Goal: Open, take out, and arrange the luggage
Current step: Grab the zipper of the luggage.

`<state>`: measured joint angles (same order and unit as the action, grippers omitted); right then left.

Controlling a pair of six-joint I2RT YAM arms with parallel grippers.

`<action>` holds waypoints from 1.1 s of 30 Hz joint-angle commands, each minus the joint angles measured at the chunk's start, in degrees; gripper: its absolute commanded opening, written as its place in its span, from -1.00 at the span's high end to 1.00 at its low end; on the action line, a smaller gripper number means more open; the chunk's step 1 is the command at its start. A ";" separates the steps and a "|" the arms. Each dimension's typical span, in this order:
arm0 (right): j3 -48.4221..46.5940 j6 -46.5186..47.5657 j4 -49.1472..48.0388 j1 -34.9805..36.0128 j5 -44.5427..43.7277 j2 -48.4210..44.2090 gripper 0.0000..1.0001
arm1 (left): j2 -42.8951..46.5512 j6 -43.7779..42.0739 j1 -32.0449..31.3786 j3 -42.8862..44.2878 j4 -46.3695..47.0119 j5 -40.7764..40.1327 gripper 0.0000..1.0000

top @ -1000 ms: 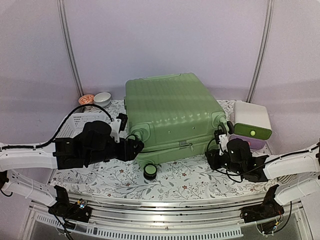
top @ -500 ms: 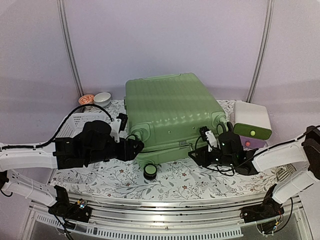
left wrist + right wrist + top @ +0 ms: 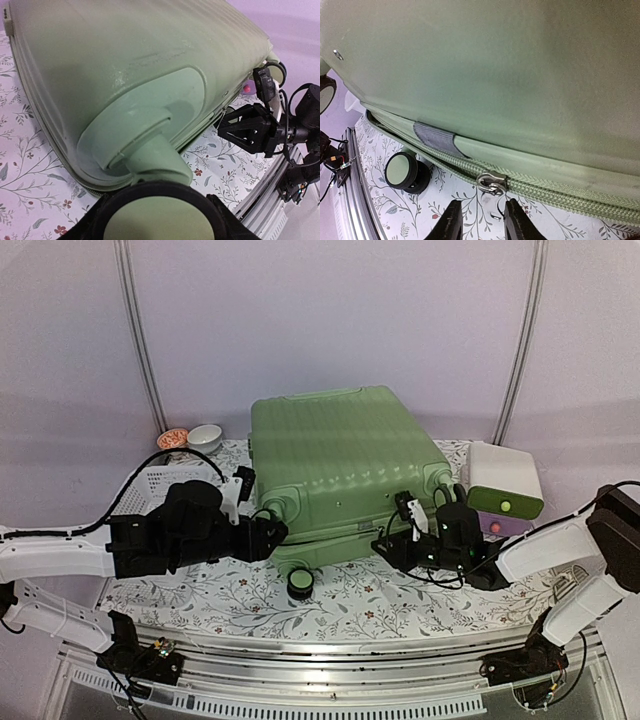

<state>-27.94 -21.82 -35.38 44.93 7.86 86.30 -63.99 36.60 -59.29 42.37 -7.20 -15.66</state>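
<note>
Floral-cloth table (image 3: 200,605), with the luggage (image 3: 340,455) lying flat and partly unzipped at its centre.
My left gripper (image 3: 272,532) is clamped on the near-left wheel (image 3: 155,220), bracing the case, I judge; my right gripper (image 3: 484,222) has its fingers apart just below the zipper pull (image 3: 492,183), ready to pinch it.

The luggage (image 3: 340,455) has a hard plastic shell, ribbed, with a soft sheen; its zip (image 3: 560,197) is woven cloth with a shiny metal slider (image 3: 491,183); the surface (image 3: 400,605) has a smooth printed cover
</note>
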 commanded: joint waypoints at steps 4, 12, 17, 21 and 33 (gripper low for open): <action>-1.29 -1.38 -3.82 -1.05 -0.57 0.53 0.56 | 0.61 -0.54 2.38 -0.17 -1.10 -4.20 -0.16; -1.26 -1.90 -3.37 -1.03 -2.58 0.73 0.60 | 0.79 -0.63 2.34 -0.36 -1.09 -4.29 -0.16; -1.45 -2.36 -3.14 -1.05 -3.66 1.04 0.68 | 0.86 -0.58 2.34 -0.45 -1.18 -4.42 -0.16; -1.60 -3.49 -2.40 -1.06 -5.82 1.39 0.77 | 0.88 -0.57 2.34 -0.45 -1.19 -4.55 -0.16; -0.74 -3.47 8.33 -1.07 -12.96 -5.30 0.97 | 1.30 -0.72 2.35 -0.58 -1.71 -5.07 -0.17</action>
<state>-27.94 -23.16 -33.65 45.25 3.33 84.60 -63.99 36.42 -59.20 42.37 -7.18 -15.92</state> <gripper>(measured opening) 0.022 0.583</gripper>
